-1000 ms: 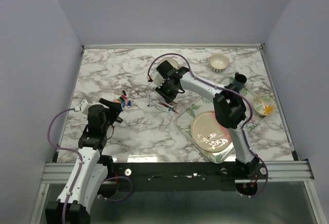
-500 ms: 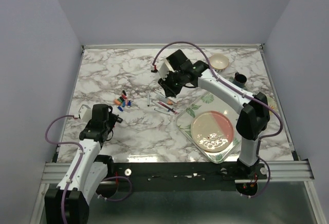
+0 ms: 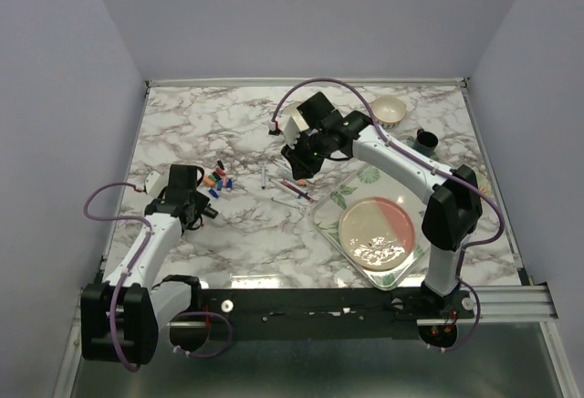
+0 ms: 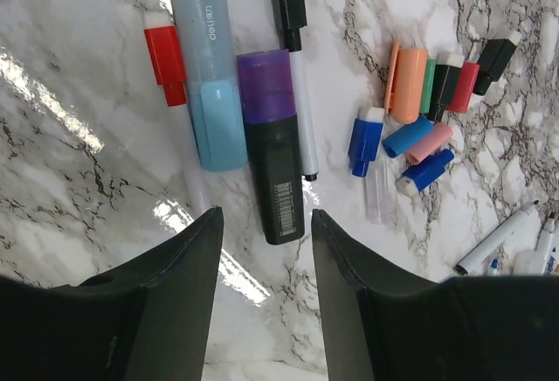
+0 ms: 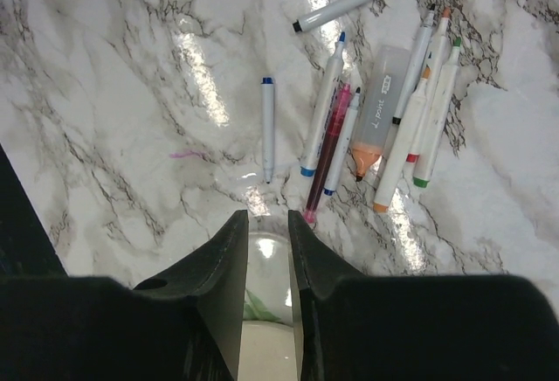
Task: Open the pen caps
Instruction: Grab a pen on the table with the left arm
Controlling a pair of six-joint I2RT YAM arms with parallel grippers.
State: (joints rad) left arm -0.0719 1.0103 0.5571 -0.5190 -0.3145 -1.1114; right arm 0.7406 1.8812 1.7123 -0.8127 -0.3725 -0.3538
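Pen caps [image 4: 408,136] lie clustered loose on the marble bench [image 4: 87,162]; left gripper [image 4: 266,217] released above a purple-capped highlighter [image 4: 272,162]; right gripper [image 5: 266,219] narrowly parted, empty, above uncapped pens [image 5: 323,106].

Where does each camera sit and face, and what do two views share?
Top external: above and behind the bases, looking down on the marble table; both arms show.
Left wrist: on the left arm, looking down between the left gripper's fingers at capped pens and loose caps.
Right wrist: on the right arm, looking down between the right gripper's fingers at uncapped pens.
Shared: the top view also shows those caps and pens.
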